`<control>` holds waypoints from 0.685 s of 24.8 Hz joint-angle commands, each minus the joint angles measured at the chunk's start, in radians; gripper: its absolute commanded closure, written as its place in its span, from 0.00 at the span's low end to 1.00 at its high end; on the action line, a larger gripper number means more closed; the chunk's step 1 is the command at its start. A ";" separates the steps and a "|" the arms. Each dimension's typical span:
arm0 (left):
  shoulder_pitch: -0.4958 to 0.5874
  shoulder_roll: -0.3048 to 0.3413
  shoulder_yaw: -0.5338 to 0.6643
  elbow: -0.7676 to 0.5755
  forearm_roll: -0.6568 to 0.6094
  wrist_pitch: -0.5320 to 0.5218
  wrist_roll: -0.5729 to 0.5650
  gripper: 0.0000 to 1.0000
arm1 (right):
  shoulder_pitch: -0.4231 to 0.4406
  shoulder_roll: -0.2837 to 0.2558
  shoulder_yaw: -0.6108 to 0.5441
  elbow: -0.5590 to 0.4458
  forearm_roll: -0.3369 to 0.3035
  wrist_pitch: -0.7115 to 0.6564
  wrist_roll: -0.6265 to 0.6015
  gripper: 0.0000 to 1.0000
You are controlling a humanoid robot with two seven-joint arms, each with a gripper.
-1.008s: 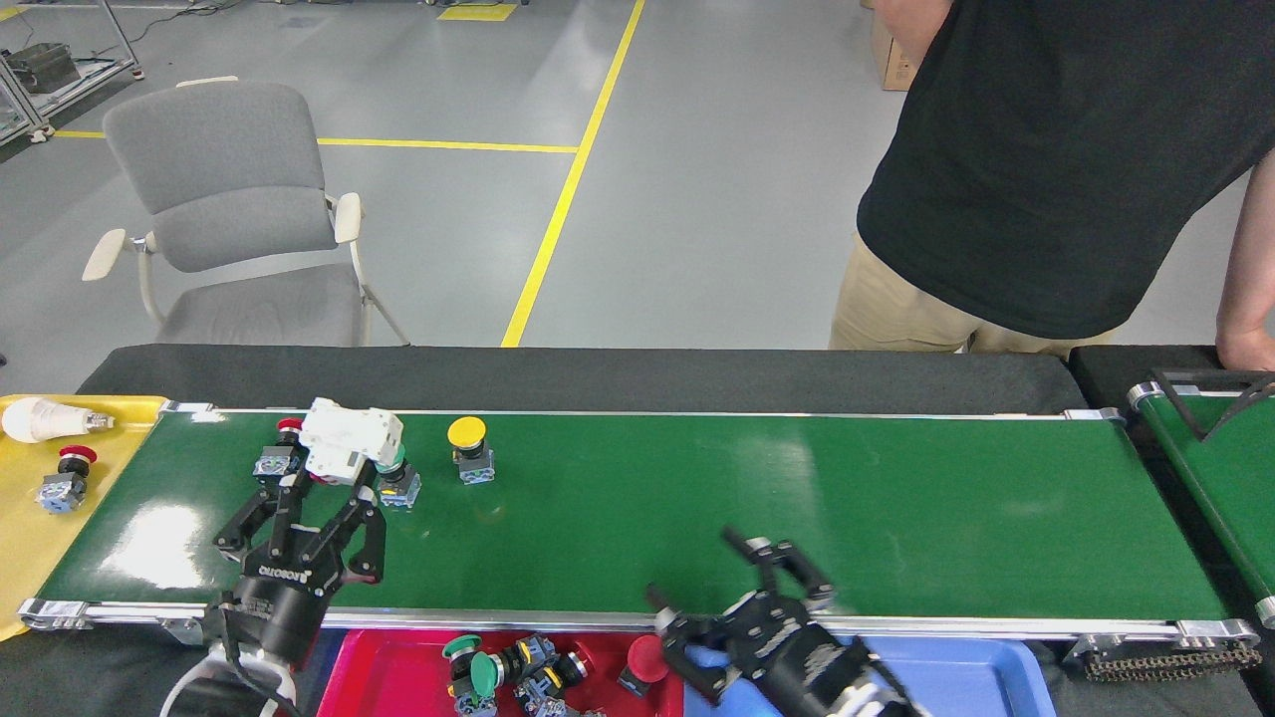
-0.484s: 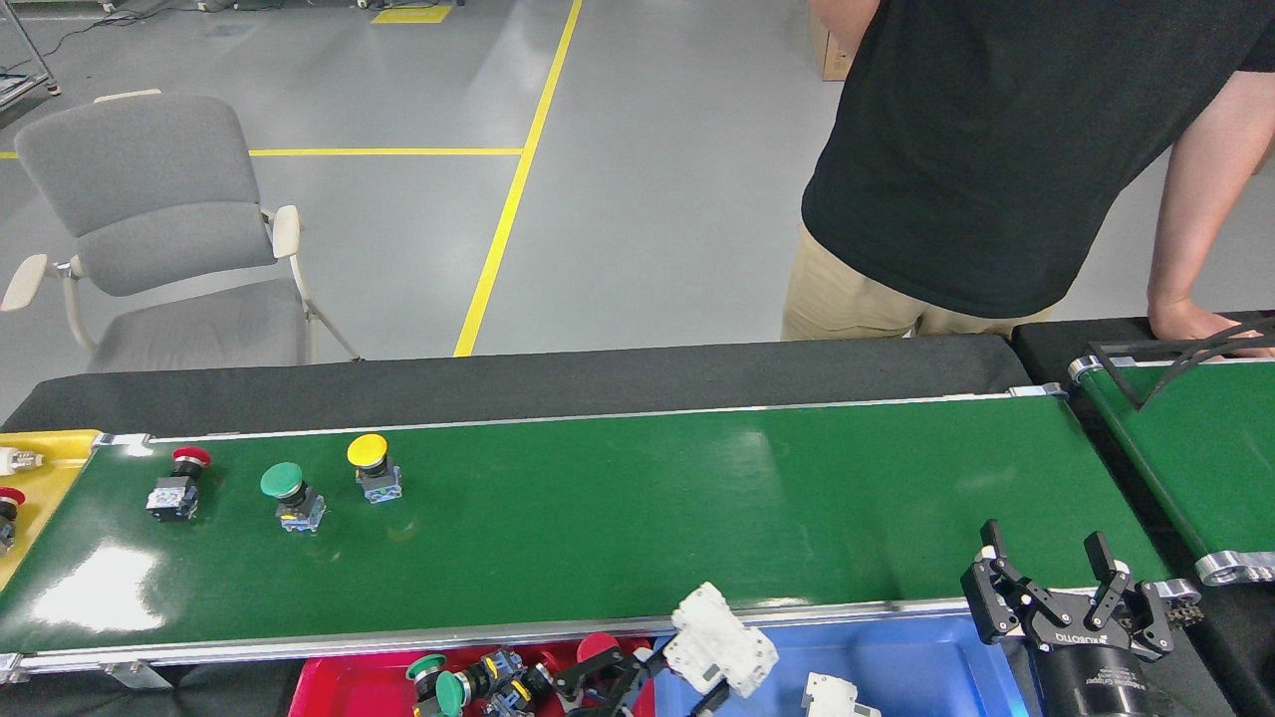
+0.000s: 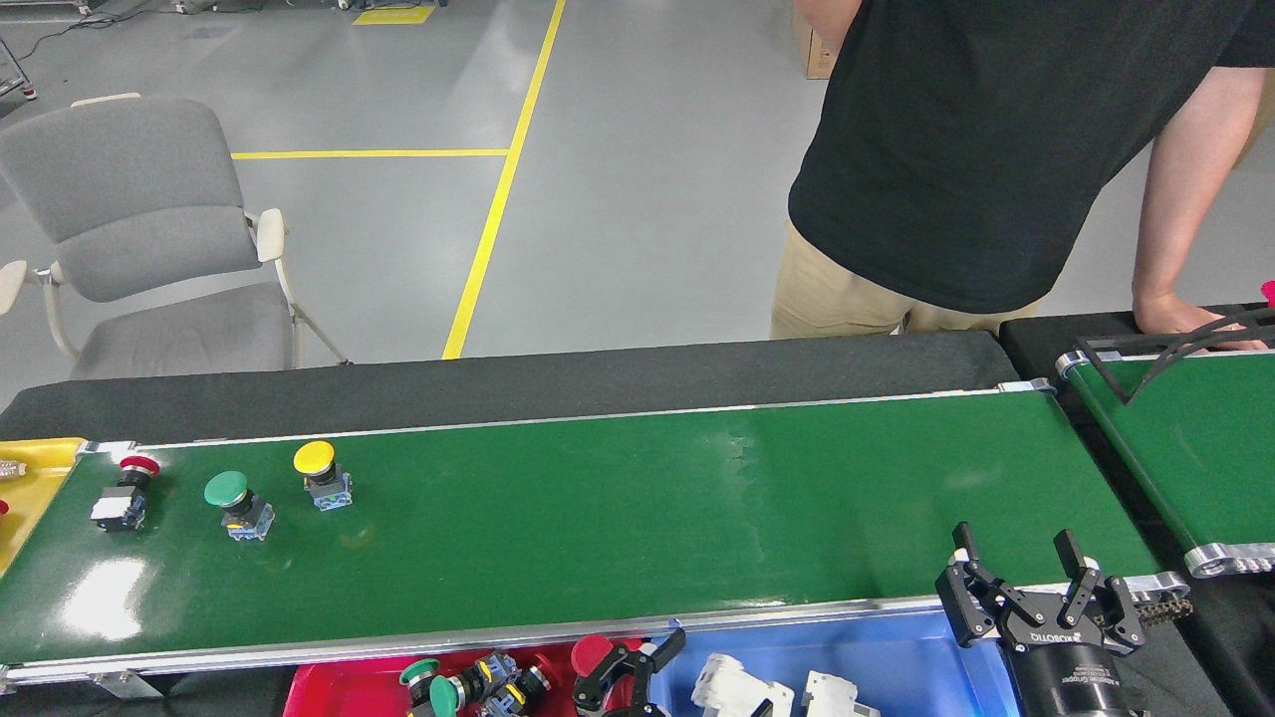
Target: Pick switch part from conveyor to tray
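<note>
The conveyor [image 3: 637,518] runs across the view. Three push-button switch parts stand at its left end: a red one [image 3: 125,496], a green one [image 3: 237,504] and a yellow one [image 3: 321,476]. Below the near rail, two white switch parts [image 3: 732,687] [image 3: 832,694] lie in a blue tray [image 3: 896,647]. My left gripper [image 3: 630,669] is at the bottom edge between the red and blue trays, open, just left of the nearer white part. My right gripper [image 3: 1021,573] stands open and empty over the belt's near right corner.
A red tray [image 3: 339,687] holds several push buttons. A yellow tray [image 3: 40,468] sits at the belt's left end, a second green belt [image 3: 1195,448] at the right. A person [image 3: 996,149] stands behind, a hand [image 3: 1185,319] on the table. A grey chair [image 3: 149,229] stands far left.
My left gripper has let go of the white switch part, which now lies in the blue tray. The three buttons have drifted left on the belt. The right gripper has moved right to the belt's near corner.
</note>
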 commanded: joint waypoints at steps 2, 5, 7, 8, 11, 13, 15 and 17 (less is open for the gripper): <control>0.003 0.013 0.214 -0.015 0.002 0.044 0.046 0.00 | 0.018 -0.007 0.024 -0.016 0.000 -0.004 -0.001 0.01; 0.032 0.045 0.495 -0.010 0.002 0.030 0.081 0.00 | 0.035 -0.009 0.081 -0.025 0.002 -0.004 -0.002 0.01; 0.040 0.090 0.646 0.000 0.005 0.017 0.083 0.00 | 0.038 -0.018 0.116 -0.033 0.005 -0.007 -0.002 0.01; 0.041 0.102 0.702 0.014 0.007 0.003 0.083 0.00 | 0.041 -0.035 0.135 -0.038 0.008 -0.010 -0.001 0.01; 0.038 0.122 0.777 0.086 0.011 -0.046 0.083 0.00 | 0.066 -0.079 0.173 -0.051 0.013 -0.010 -0.001 0.01; 0.037 0.122 0.784 0.103 0.013 -0.049 0.083 0.00 | 0.078 -0.099 0.190 -0.053 0.013 -0.010 -0.002 0.01; 0.032 0.124 0.791 0.117 0.014 -0.046 0.083 0.00 | 0.089 -0.121 0.202 -0.053 0.013 -0.011 -0.007 0.01; 0.018 0.136 0.821 0.166 0.016 -0.046 0.083 0.00 | 0.096 -0.119 0.215 -0.051 0.013 -0.011 -0.008 0.01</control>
